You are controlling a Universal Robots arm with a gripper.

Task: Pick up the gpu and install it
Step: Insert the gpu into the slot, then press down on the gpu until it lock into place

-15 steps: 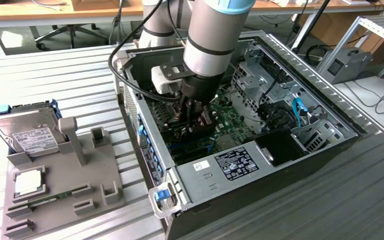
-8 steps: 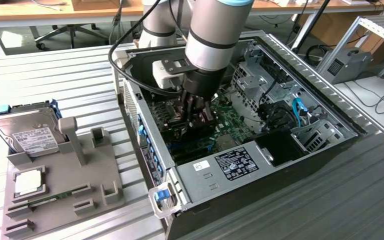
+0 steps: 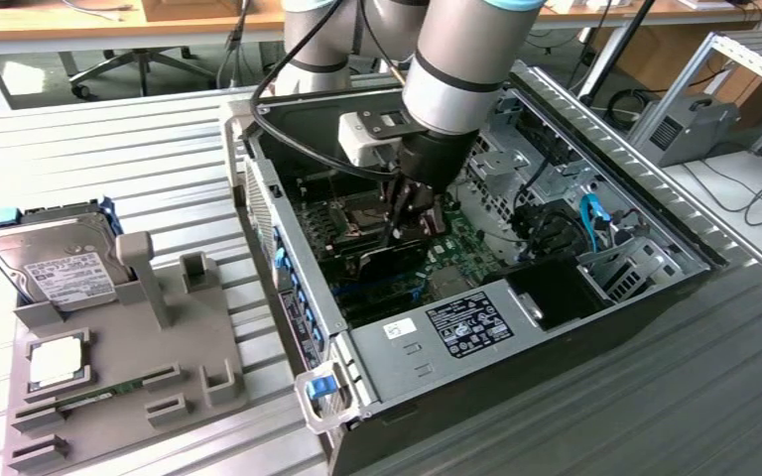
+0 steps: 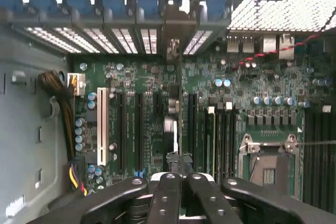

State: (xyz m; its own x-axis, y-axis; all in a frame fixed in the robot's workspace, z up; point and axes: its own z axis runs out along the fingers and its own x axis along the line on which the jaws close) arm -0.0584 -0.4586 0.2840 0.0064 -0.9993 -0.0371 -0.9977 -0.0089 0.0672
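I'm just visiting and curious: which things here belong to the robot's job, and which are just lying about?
In the job: thin black gpu card; open metal computer case; black gripper.
Lying about: silver hard drive with blue frame; grey parts holder; square silver chip.

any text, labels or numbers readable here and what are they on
None can be read for sure.
Power supply label: black, white print, too small.
White sticker on the case edge: short mark, blurred.
Hard drive label: print too small.
Motherboard markings: too small.
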